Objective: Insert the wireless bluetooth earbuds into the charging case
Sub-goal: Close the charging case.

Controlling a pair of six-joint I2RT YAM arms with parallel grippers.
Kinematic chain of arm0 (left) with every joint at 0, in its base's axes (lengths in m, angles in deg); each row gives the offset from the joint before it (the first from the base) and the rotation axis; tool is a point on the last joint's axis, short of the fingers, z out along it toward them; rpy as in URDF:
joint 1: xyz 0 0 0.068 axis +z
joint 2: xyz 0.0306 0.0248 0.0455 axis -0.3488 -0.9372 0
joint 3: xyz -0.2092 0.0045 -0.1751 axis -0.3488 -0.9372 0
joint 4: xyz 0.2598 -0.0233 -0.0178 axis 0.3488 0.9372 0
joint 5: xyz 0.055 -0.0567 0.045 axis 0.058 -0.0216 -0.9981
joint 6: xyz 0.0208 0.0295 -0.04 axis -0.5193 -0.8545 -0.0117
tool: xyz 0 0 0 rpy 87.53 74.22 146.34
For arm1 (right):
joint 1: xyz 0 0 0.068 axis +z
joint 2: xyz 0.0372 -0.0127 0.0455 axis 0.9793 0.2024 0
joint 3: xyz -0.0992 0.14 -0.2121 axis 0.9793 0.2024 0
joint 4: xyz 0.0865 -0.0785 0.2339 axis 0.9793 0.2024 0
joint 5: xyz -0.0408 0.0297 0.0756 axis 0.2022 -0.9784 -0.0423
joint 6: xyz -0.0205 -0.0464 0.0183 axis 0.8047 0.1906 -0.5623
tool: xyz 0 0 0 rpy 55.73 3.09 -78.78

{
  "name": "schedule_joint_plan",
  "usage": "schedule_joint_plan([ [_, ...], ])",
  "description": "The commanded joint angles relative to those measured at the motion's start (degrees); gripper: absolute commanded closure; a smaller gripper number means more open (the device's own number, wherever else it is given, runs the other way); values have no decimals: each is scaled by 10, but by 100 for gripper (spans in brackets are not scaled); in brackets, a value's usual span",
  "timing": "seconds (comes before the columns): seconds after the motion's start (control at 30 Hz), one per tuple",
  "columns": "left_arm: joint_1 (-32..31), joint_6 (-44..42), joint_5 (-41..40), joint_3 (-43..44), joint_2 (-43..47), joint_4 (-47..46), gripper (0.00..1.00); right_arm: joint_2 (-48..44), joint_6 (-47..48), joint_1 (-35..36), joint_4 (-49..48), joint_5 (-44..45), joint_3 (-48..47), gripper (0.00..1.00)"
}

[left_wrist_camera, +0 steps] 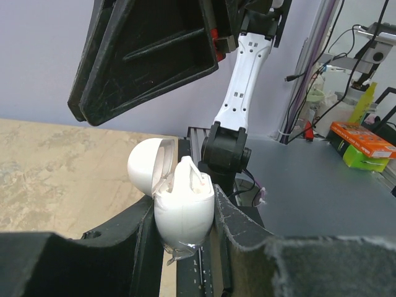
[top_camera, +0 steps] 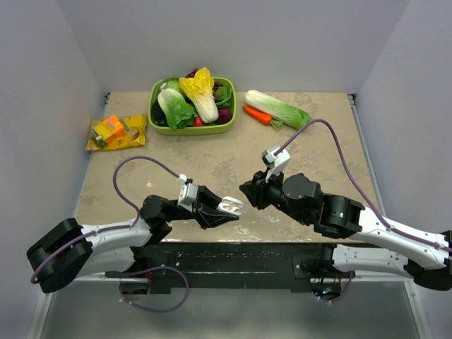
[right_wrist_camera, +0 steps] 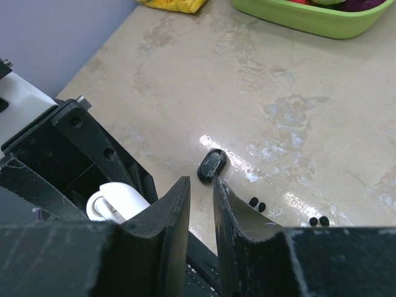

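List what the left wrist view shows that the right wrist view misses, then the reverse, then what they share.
Left wrist only: the open lid and inside of the charging case, the right arm's white link rising behind it, and an orange box off the table. Right wrist only: a black oval object and tiny black dots lying on the table, and the green bin. Both: the case clamped in the left hand, and the table.

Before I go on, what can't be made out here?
- charging case sockets: left wrist view is side-on, so its shell hides them.
- right pincer: right wrist view, narrow gap; any bud there is too small to see.
- black specks: right wrist view, too small to identify.
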Motion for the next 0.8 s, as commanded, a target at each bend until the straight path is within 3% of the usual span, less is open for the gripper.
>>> schedule_joint_plan([
  [0.0,-3,4,13,13,-2,-358,100,-1,8,0,-4,-26,-11,74],
  [0.37,-2,0,7,22,-9,-358,100,31,38,0,-15,-141,-9,71],
  [0.63,-2,-9,-2,23,-12,-348,100,15,34,0,-18,-145,1,73],
  [0.7,-2,-14,-13,22,-10,-334,100,3,17,1,-11,-105,5,63],
  [0.73,-2,-24,-22,22,-9,-322,100,-4,6,1,-5,-85,6,50],
  [0.77,-3,-35,-47,22,-4,-276,100,-23,-13,1,4,-17,10,44],
])
